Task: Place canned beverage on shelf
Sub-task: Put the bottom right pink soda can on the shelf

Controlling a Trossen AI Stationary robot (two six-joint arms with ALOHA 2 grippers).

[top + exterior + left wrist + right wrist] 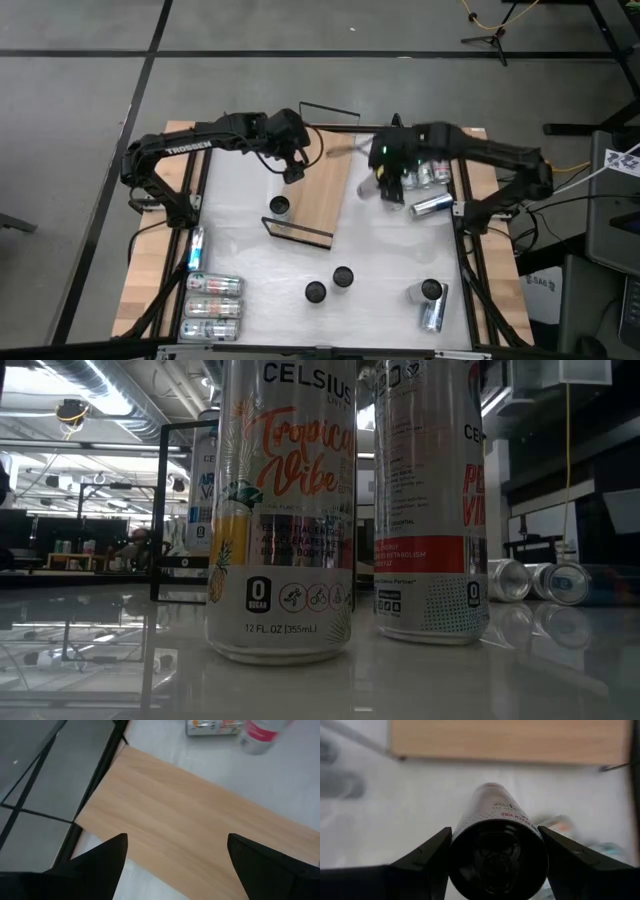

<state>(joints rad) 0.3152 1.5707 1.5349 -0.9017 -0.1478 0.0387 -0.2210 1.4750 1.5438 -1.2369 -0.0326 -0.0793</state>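
The shelf [318, 185] is a light-wood board lying mid-table, with a black wire rail at its far end [330, 110] and one at its near end [297, 232]. One can [279, 206] stands upright on the board's near left part. My right gripper [388, 185] hovers just right of the shelf, shut on a white and red can [492, 820]. My left gripper [175, 865] is open above the board's left part [190, 815], with nothing between its fingers. My right gripper pinches the can between its two fingers [427, 857], on opposite sides of the can's wall at its upper end [495, 857]. The fingers come steeply from above. The can hangs below them, slightly tilted, its lower end [490, 790] over the white tabletop beside the shelf.
Several cans [432, 205] lie on their sides at the right, beside my right gripper. Three cans stand near the front edge [315, 291] [343, 276] [430, 290]. Several more lie at the front left [212, 305]. In the low view, two standing cans [285, 510] [430, 500] fill the foreground.
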